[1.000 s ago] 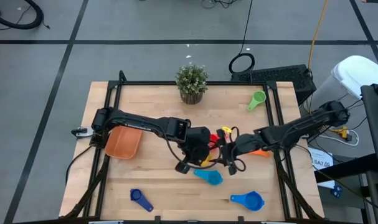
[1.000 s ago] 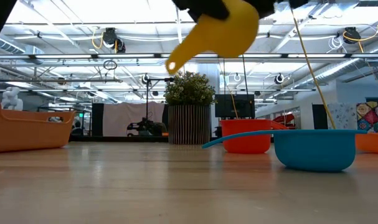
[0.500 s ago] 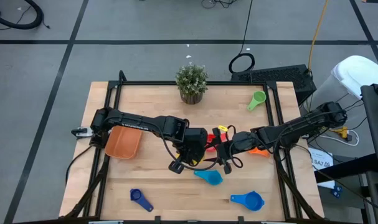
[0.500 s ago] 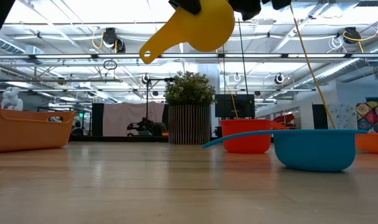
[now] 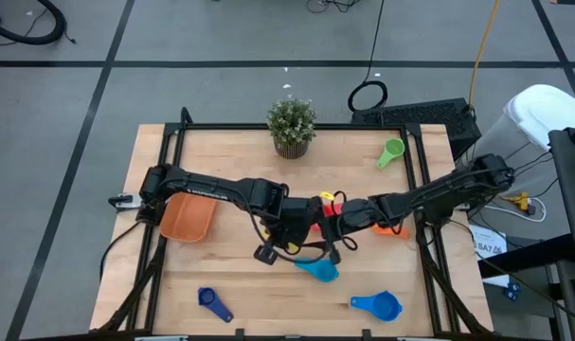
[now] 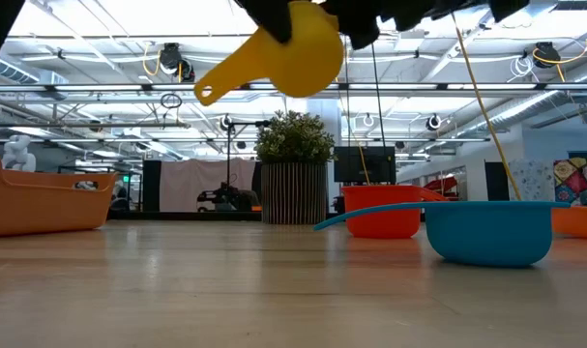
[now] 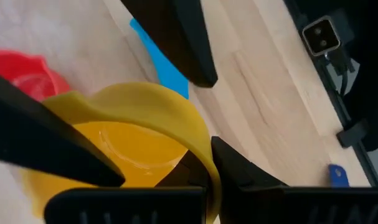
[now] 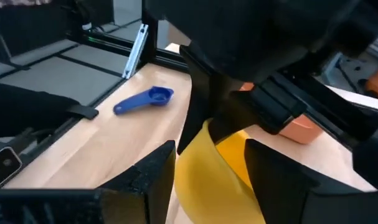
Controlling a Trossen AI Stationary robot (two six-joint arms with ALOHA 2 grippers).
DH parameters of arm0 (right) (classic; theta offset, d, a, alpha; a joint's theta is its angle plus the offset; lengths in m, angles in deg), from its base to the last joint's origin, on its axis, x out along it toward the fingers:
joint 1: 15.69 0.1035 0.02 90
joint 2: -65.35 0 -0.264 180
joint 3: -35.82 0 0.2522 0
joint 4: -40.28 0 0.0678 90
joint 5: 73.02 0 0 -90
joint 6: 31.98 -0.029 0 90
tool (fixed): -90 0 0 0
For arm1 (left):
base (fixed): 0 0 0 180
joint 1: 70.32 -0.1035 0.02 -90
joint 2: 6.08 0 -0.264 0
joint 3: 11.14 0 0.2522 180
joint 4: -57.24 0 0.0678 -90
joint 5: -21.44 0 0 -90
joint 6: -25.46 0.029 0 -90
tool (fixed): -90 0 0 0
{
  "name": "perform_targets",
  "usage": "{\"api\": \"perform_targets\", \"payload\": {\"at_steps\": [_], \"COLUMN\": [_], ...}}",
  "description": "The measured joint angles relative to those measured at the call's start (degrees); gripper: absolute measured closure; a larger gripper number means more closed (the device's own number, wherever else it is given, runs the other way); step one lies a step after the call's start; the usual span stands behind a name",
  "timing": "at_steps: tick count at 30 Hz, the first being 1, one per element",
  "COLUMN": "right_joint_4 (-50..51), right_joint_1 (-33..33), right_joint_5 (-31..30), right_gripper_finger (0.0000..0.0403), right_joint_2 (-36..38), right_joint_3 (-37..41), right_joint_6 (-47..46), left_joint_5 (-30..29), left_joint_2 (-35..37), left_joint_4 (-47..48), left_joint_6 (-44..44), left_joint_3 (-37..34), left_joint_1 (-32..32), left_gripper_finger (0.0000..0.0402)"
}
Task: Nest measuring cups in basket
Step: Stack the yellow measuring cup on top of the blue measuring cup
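Measuring cups lie scattered over a pale wooden table (image 5: 221,275), seen from above. At the table's left side sits the orange basket (image 5: 188,217), with part of the left arm crossing just above it. Near the front left corner lies a dark blue cup (image 5: 212,301), well apart from everything else.

At the table's middle the two grippers meet. The left gripper (image 5: 311,227) reaches in from the left with its jaws pinched onto the rim of the yellow cup (image 6: 293,58), which the low view shows lifted well clear of the tabletop, handle pointing sideways. The right gripper (image 5: 332,225) comes in from the right with its jaws spread on either side of the same yellow cup; whether they touch it cannot be told. Both dark arms cover much of the cup from above. A red cup (image 7: 27,74) rests on the wood just beside them.

Just in front of the grippers lies a light blue cup (image 5: 317,269). At the back edge stands a small potted plant (image 5: 292,125). Further right, a blue cup (image 5: 378,305) lies near the front, an orange cup (image 5: 393,228) is partly hidden under the right arm, and a green cup (image 5: 391,152) sits near the back right corner.
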Motion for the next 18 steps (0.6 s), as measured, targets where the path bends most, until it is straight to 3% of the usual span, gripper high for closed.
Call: {"api": "perform_targets", "payload": {"at_steps": [13, 18], "right_joint_4": [-0.18, 1.56], "right_joint_1": [-0.31, -0.11], "right_joint_5": [0.01, -3.01], "right_gripper_finger": [0.0218, 0.0218], "right_joint_2": [-0.81, 3.43], "right_joint_3": [-0.04, 0.15], "right_joint_6": [-3.19, -1.20], "left_joint_5": [-5.28, -9.96], "left_joint_2": [0.00, 0.38], "left_joint_4": [2.32, 1.91], "left_joint_6": [-0.23, -0.78], "left_joint_3": [0.15, 0.38], "left_joint_1": [0.19, 1.21], "left_gripper_finger": [0.0398, 0.0398]}}
